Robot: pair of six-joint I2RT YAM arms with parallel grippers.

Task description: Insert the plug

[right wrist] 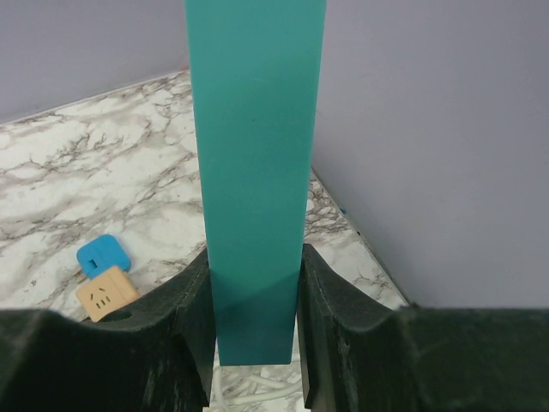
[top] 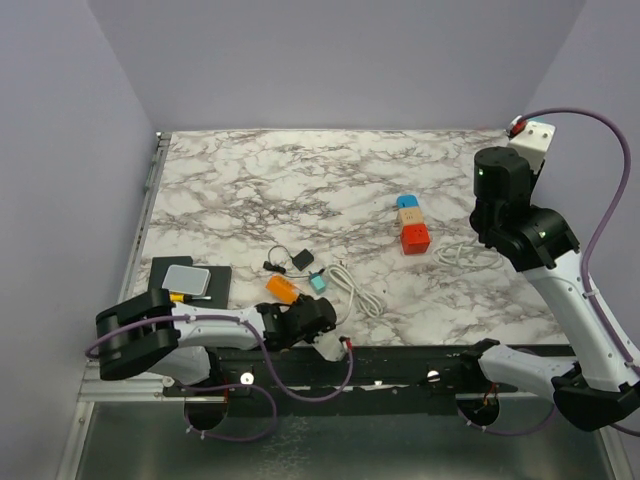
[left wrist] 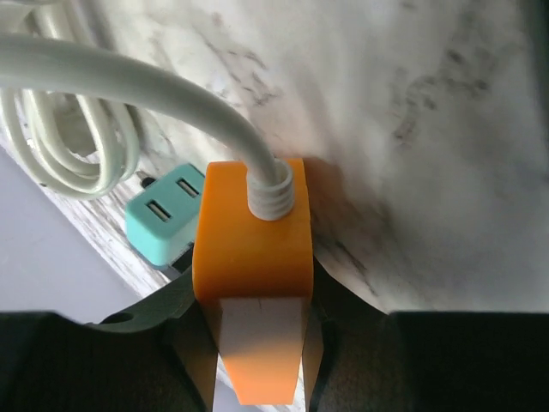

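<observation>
Fingers point(left wrist: 163, 311) of the left gripper point(top: 302, 318) sit hard against both sides of the plug point(left wrist: 253, 249), with no gap in the wrist view, so it has hold of it. Plug is orange, down at table point(top: 300, 180) level near the front edge, left of centre; can't tell if it rests on the surface. White cable point(left wrist: 129, 77) leaves its far end through a ribbed collar and runs to a loose coil point(left wrist: 64, 146) just right of the gripper. Teal adapter point(left wrist: 165, 225) is just beside the plug, two slots facing the wrist camera; can't tell if they touch. From the top camera the adapter lies between plug and coil.

Right gripper point(right wrist: 256, 279) is clamped on a teal bar point(right wrist: 256, 154). Its fingers point(right wrist: 193, 330) are tight on both faces, and the bar stands straight up out of the grip and runs off the top of the wrist frame. Right arm is raised over the far right part of the table.

Mid-right is a tight row of blue block point(top: 407, 203), tan block point(top: 409, 216) and red block point(top: 415, 239). A second cable point(top: 458, 254), also white, lies just right of the red block, below the right arm. Small black part point(top: 303, 260) with a thin black wire sits just behind the adapter. Black pad point(top: 222, 283) with a grey square point(top: 186, 279) on it is at front left, beside the left arm.
</observation>
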